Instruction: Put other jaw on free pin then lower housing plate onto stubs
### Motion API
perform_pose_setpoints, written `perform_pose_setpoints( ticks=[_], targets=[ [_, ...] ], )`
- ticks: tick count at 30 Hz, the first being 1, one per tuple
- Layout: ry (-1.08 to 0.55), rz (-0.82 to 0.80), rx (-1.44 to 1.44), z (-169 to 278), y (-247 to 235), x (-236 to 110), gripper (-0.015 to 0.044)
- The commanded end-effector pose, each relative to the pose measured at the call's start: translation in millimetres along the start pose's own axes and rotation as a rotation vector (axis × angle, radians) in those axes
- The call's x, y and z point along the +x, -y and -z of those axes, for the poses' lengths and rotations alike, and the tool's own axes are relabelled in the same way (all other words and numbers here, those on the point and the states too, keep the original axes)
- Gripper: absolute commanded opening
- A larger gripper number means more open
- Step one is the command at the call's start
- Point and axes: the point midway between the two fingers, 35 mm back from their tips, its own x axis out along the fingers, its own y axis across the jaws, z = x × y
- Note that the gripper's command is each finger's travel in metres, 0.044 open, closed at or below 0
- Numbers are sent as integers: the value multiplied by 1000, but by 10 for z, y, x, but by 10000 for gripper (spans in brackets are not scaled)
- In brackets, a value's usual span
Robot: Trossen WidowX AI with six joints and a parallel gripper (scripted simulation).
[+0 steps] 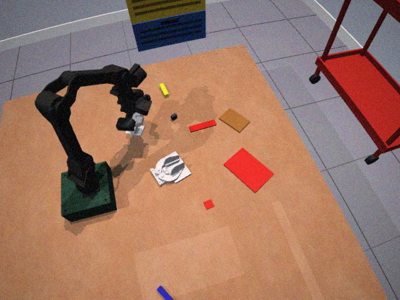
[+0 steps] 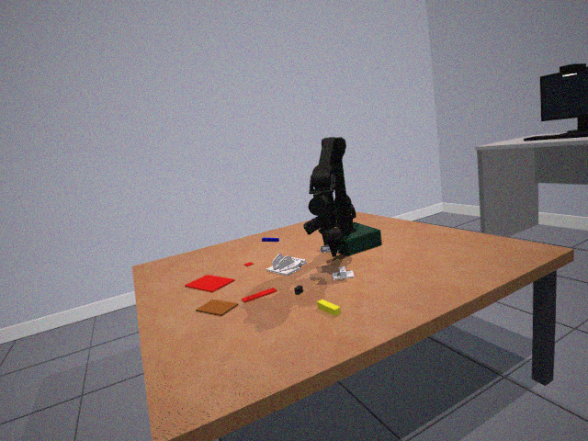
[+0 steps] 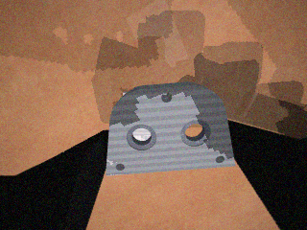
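Note:
My gripper (image 1: 135, 116) (image 2: 333, 249) (image 3: 165, 130) is shut on the grey housing plate (image 1: 139, 118) (image 2: 325, 248) (image 3: 167, 117). The plate spans the black fingers in the wrist view; its two large holes and three small ones show. It hangs above the table near the small white stand (image 1: 139, 130) (image 2: 348, 274), clear of it in the exterior view. The white gripper base (image 1: 185, 175) (image 2: 286, 272) lies apart on the table. Two grey jaws (image 1: 172, 160) (image 1: 177, 169) (image 2: 280, 261) lie side by side over it. Whether their teeth mesh is too small to tell.
A black cube (image 1: 174, 117) (image 2: 299, 289), yellow block (image 1: 164, 90) (image 2: 328, 307) and red bar (image 1: 202, 125) (image 2: 259, 294) lie beyond the base. A brown plate (image 1: 234, 120) (image 2: 217, 307), red sheet (image 1: 249, 170) (image 2: 209, 282), red square (image 1: 209, 204) (image 2: 248, 264) and blue bar (image 1: 164, 293) (image 2: 270, 239) lie farther out.

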Motion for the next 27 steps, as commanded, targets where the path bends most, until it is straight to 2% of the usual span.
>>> perform_pose_setpoints(
  ticks=[1, 27],
  targets=[
    [2, -4, -33, -88, 64, -11, 351],
    [8, 6, -278, -703, 664, -13, 351]
  ],
)
